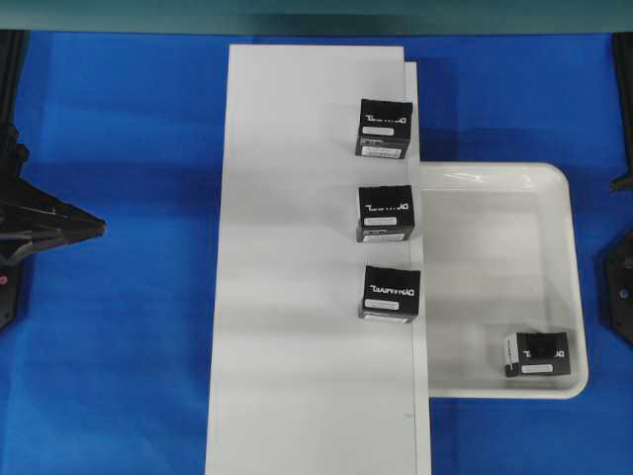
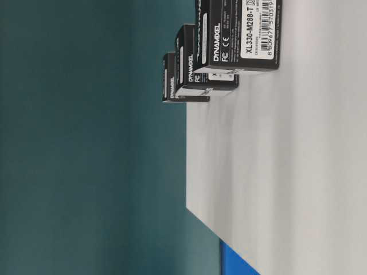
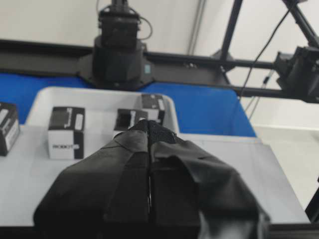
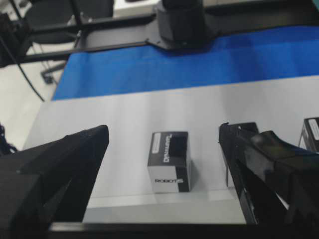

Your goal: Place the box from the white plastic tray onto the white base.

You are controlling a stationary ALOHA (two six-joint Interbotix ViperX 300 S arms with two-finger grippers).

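Note:
Three alike black boxes with white lettering stand in a row along the right edge of the white base (image 1: 297, 297): a far box (image 1: 384, 129), a middle box (image 1: 386, 213) and a near box (image 1: 390, 293). Beside the base, the white plastic tray (image 1: 495, 198) holds one more black box with a white side panel (image 1: 537, 353) in its near right corner. My right gripper (image 4: 163, 130) is open and empty off to the right of the tray, facing the near box (image 4: 169, 162) without touching it. At the table's left edge, well clear of the base, my left gripper (image 1: 99, 228) is shut and holds nothing.
Blue table cloth (image 1: 119, 376) surrounds the base and the tray. Black arm mounts sit at the left edge (image 1: 10, 119) and at the right edge (image 1: 618, 287). The table-level view shows the three boxes in line (image 2: 200, 63) on the base (image 2: 275, 172).

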